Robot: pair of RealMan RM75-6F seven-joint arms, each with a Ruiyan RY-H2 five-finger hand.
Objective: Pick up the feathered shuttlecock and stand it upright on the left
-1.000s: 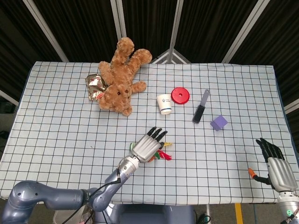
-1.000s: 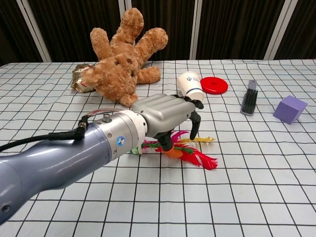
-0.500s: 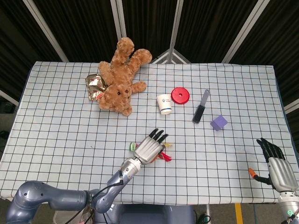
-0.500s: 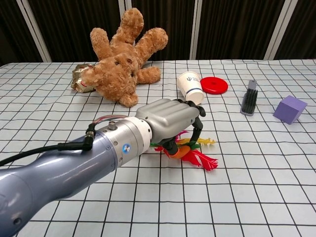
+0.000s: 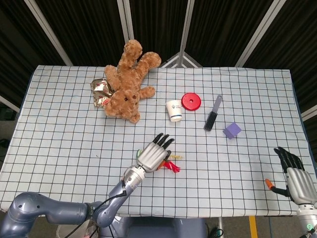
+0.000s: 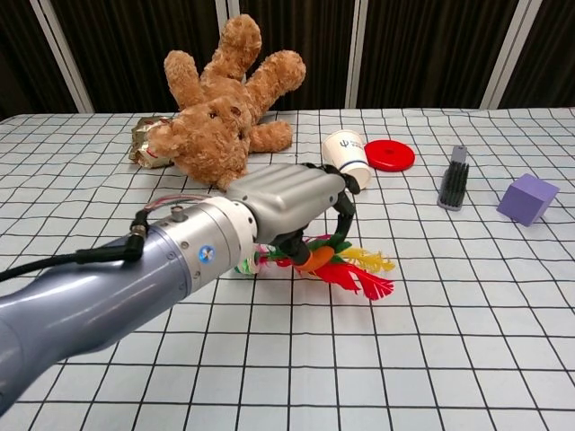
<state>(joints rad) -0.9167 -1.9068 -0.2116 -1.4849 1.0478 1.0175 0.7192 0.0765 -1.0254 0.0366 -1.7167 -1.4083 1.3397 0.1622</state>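
The feathered shuttlecock (image 6: 316, 260) has a green and white base and red, yellow and green feathers. It lies on its side near the table's front centre, feathers fanned to the right. My left hand (image 6: 287, 202) covers it from above, thumb and fingers curled around the feathers, gripping them. In the head view the left hand (image 5: 152, 154) hides most of the shuttlecock (image 5: 171, 165), and only the feather tips show. My right hand (image 5: 297, 181) hovers at the table's front right corner with fingers spread, holding nothing.
A brown teddy bear (image 5: 128, 82) lies at the back left beside a crumpled foil packet (image 5: 101, 92). A paper cup (image 5: 174, 110), a red lid (image 5: 191, 101), a black brush (image 5: 213, 114) and a purple cube (image 5: 231, 130) sit to the right of centre.
My left hand's fingers have closed around the shuttlecock's feathers. Hand and shuttlecock have shifted slightly left, and the feathers have tipped up a little. The right hand has barely moved.
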